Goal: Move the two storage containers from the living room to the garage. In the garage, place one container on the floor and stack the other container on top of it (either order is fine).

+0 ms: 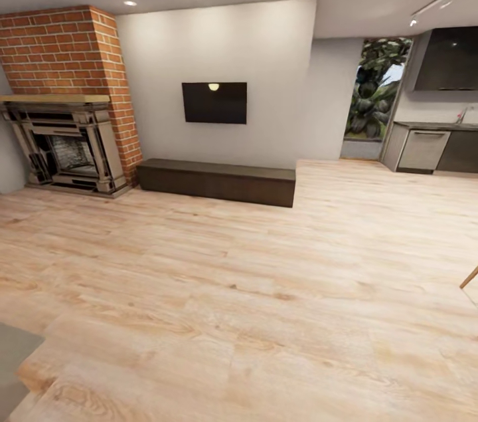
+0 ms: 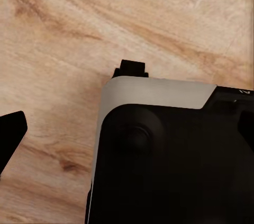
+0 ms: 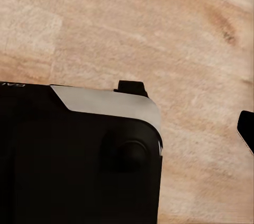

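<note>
The two storage containers are out of view, and so is the garage. The head view looks across the living room, with its light wood plank flooring [image 1: 252,289], brick fireplace [image 1: 66,103] and dark low cabinet [image 1: 216,181]. My left gripper [image 2: 127,134] hangs over the wood planks beside my dark base [image 2: 174,160]. One black fingertip [image 2: 11,134] sits at the frame's edge, with nothing held. My right gripper [image 3: 127,134] hangs the same way beside the base [image 3: 79,160], its fingertip [image 3: 246,128] far out at the edge.
A black TV [image 1: 214,102] hangs on the white wall above the cabinet. At the far right are a kitchen counter [image 1: 431,146] and a window with foliage [image 1: 373,93]. A grey rug corner [image 1: 13,355] lies at lower left, and a wooden leg [image 1: 470,276] pokes in at right.
</note>
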